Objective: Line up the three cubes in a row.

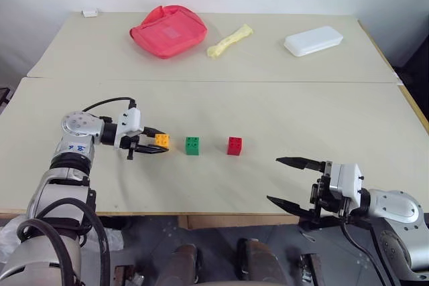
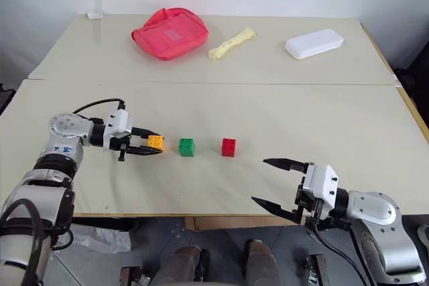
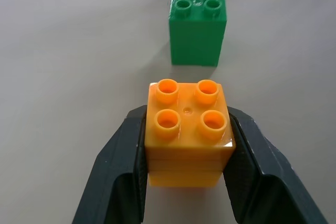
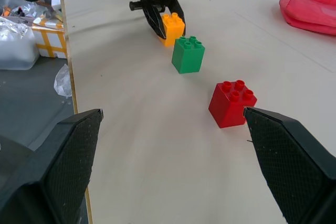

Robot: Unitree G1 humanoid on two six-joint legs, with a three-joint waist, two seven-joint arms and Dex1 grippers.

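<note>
Three studded cubes stand in a line on the near table. The orange cube (image 1: pixel 161 140) is leftmost, and my left gripper (image 1: pixel 163 143) is shut on its sides, low at the table surface. In the left wrist view the black fingers (image 3: pixel 123 156) press both flanks of the orange cube (image 3: pixel 188 129). The green cube (image 1: pixel 192 145) stands a short gap to its right, and the red cube (image 1: pixel 234 146) a wider gap further right. My right gripper (image 1: pixel 273 179) hangs open at the table's front edge, right of the red cube, with nothing between its fingers.
On the far table lie a red pouch (image 1: pixel 167 31), a pale yellow object (image 1: pixel 230 40), a white flat box (image 1: pixel 313 40) and a small white item (image 1: pixel 90 13). A seam (image 1: pixel 201 82) divides the two tables. The near table's front edge (image 1: pixel 201 213) runs just under my right gripper.
</note>
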